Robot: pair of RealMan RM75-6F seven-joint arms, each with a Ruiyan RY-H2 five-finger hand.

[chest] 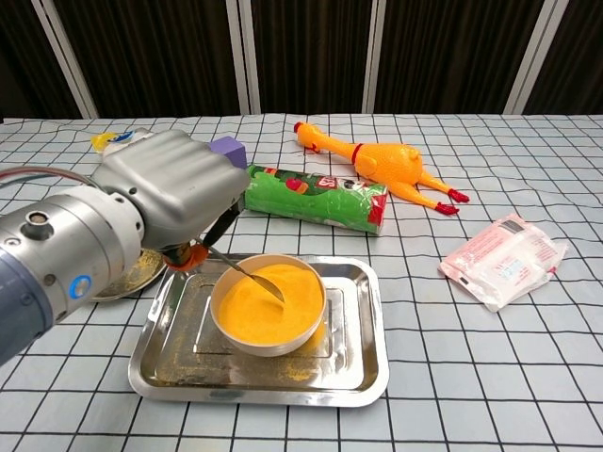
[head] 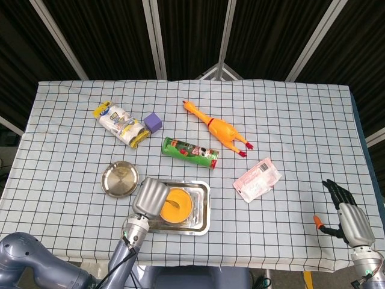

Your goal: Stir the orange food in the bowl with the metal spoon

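A white bowl (chest: 268, 309) of orange food (head: 175, 206) stands in a steel tray (chest: 358, 363) near the table's front edge. My left hand (chest: 174, 198) hovers over the tray's left side and grips a metal spoon (chest: 247, 276) by its handle. The spoon slants down to the right with its tip in the orange food. In the head view my left hand (head: 149, 197) covers the bowl's left part. Over the table's right front corner hangs my right hand (head: 348, 215), fingers spread and holding nothing.
A round steel lid (head: 120, 179) lies left of the tray. Behind the tray lie a green chip can (chest: 316, 199), a rubber chicken (chest: 377, 165), a purple block (head: 153, 122) and a snack bag (head: 120, 124). A pink-white packet (chest: 501, 257) lies at the right.
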